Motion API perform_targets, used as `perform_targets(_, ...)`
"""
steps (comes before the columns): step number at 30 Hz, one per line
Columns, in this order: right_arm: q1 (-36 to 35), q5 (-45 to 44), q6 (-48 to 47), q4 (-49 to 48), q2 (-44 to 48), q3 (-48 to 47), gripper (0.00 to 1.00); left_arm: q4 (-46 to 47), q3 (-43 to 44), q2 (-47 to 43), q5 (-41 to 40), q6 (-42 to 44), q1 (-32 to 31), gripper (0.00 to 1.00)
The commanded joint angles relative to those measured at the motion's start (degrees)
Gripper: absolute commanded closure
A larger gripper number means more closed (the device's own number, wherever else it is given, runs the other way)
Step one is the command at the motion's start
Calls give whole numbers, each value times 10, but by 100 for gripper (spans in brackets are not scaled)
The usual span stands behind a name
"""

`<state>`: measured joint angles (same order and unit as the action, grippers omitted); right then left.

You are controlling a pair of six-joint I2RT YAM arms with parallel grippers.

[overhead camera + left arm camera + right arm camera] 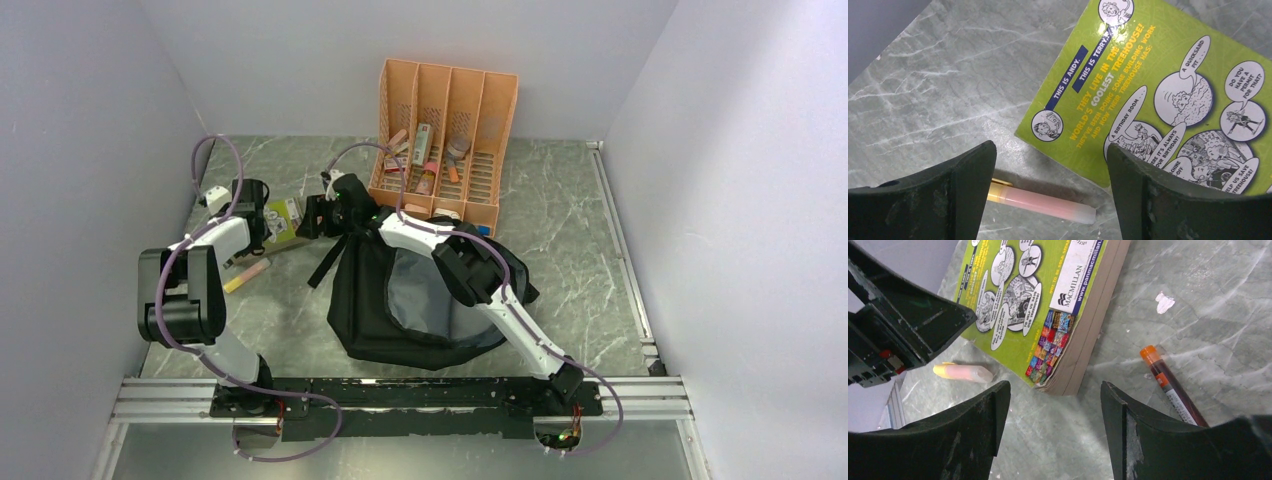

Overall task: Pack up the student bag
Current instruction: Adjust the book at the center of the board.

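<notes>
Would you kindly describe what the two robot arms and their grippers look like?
The left arm and right arm have glossy white links joined by chunky black joint housings. A thin mauve cable loops along each arm from its base. The left gripper and right gripper carry broad, curved, matte black fingers with scuffed, pale-worn surfaces.

My left arm [185, 295] rises from its base, folds at a high elbow near the left edge and sends its white forearm forward. The left end effector [1050, 148] is aimed down, jaws wide apart with nothing between them. My right arm [470, 268] stretches far forward and across to the left. The right end effector [1055, 386] is also spread open, empty and tipped down, near the left one but not touching.
</notes>
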<state>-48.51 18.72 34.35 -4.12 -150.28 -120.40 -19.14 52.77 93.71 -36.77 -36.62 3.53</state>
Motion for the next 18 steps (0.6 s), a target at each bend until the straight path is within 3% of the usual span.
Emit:
perform_targets(1,-4,17,-24,21,19,20,29,21,-1,-1,13,1,9,13)
perform_targets(5,-2,29,-23,20,18,21,28,-4,15,10,7,-8,9,4)
perform_targets(12,1,42,-23,17,21,19,27,6,11,6,19,-10,11,3)
perform_targets(18,1,51,-22,8,29,30,27,51,-15,-5,76,-3,14,3)
